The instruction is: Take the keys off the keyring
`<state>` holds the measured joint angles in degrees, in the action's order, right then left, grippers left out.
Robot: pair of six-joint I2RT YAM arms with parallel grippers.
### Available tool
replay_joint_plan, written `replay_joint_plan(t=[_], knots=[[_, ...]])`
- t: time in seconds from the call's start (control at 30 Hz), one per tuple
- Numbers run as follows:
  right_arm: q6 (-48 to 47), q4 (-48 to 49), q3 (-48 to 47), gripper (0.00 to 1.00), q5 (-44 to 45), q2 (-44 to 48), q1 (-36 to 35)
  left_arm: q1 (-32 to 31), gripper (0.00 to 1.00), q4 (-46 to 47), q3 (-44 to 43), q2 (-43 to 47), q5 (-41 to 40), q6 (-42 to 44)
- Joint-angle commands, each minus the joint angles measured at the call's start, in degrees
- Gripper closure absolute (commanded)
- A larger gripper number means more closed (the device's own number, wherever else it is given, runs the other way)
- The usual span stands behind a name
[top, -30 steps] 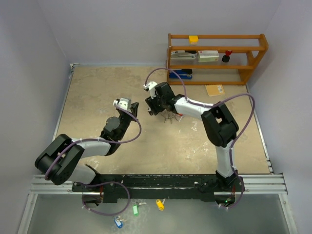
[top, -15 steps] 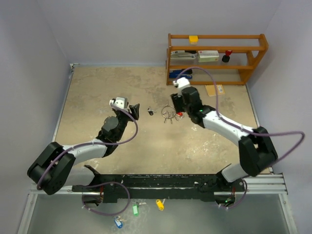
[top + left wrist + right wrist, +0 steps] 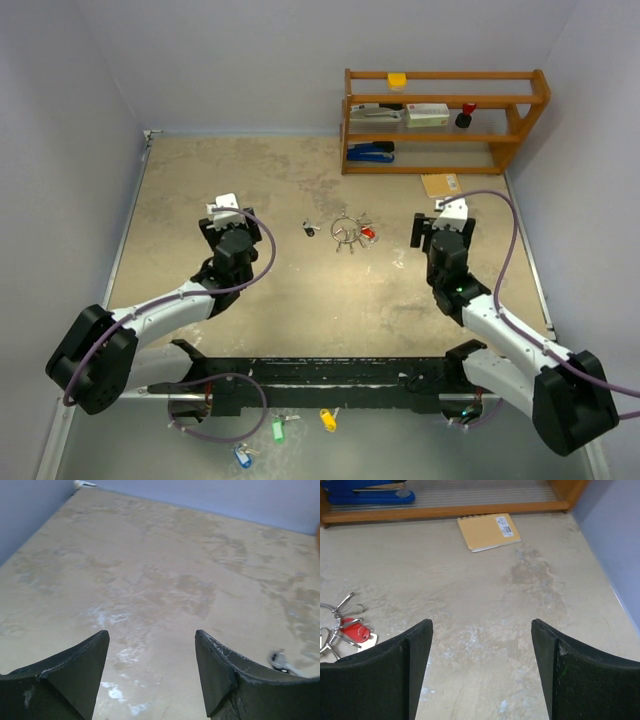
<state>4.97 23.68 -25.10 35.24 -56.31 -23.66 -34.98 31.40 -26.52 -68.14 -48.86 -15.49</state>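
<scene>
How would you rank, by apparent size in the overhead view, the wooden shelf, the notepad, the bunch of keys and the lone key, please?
Wooden shelf, clearly largest.
Notepad and bunch of keys: about alike, too close to rank.
Lone key, smallest.

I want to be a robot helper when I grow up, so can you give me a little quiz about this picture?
1. True or false: the right gripper holds the keyring.
2. Which tag colour shows among the keys at the ring? A red, B green, C yellow.
3. What flat thing lies in front of the wooden shelf?
Key: 1 false, it is open and empty. 2 A, the red tag. 3 a yellow notepad.
</scene>
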Motion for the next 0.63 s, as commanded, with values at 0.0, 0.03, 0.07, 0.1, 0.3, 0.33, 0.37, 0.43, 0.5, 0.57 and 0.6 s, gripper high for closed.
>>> replay_joint_plan(t=[0.0, 0.03, 0.07, 0.1, 0.3, 0.33, 0.37, 0.43, 0.5, 0.57, 0.6], knots=[[2.0, 9.3, 2.9, 0.18, 6.8, 3.6, -0.1, 0.2, 0.33, -5.7, -2.3, 0.4, -11.2, -1.0], [1.9, 9.6, 3.0, 0.18, 7.2, 3.9, -0.1, 0.2, 0.32, -5.5, -2.0, 0.3, -12.0, -0.8], [1.7, 9.6, 2.9, 0.18, 7.9, 3.8, -0.1, 0.2, 0.32, -5.1, -1.8, 0.2, -12.7, -0.5], [1.5, 9.5, 2.6, 0.18, 8.6, 3.8, -0.1, 0.2, 0.32, -4.6, -1.3, 0.1, -13.2, -0.3], [1.3, 9.3, 2.5, 0.17, 9.3, 3.9, -0.1, 0.2, 0.31, -2.9, -1.1, -0.6, -10.8, 0.5], [1.3, 9.4, 2.5, 0.17, 9.5, 3.9, -0.1, 0.2, 0.31, -2.7, -1.1, -0.8, -10.7, 0.5], [1.1, 9.4, 2.5, 0.17, 9.6, 3.8, -0.1, 0.2, 0.31, -2.5, -1.1, -0.9, -10.6, 0.4], [1.0, 9.5, 2.3, 0.17, 9.8, 3.7, -0.1, 0.2, 0.31, -2.1, -0.9, -1.2, -10.8, 0.5], [0.9, 9.4, 2.2, 0.16, 10.0, 3.6, -0.1, 0.2, 0.31, -1.2, -0.4, -1.4, -10.3, 1.0], [1.0, 9.6, 2.4, 0.16, 10.0, 3.4, -0.1, 0.2, 0.3, -0.2, 0.0, -1.5, -8.7, 2.0], [1.0, 9.6, 2.4, 0.16, 10.0, 3.3, -0.1, 0.2, 0.3, -0.1, 0.1, -1.5, -8.3, 2.1]])
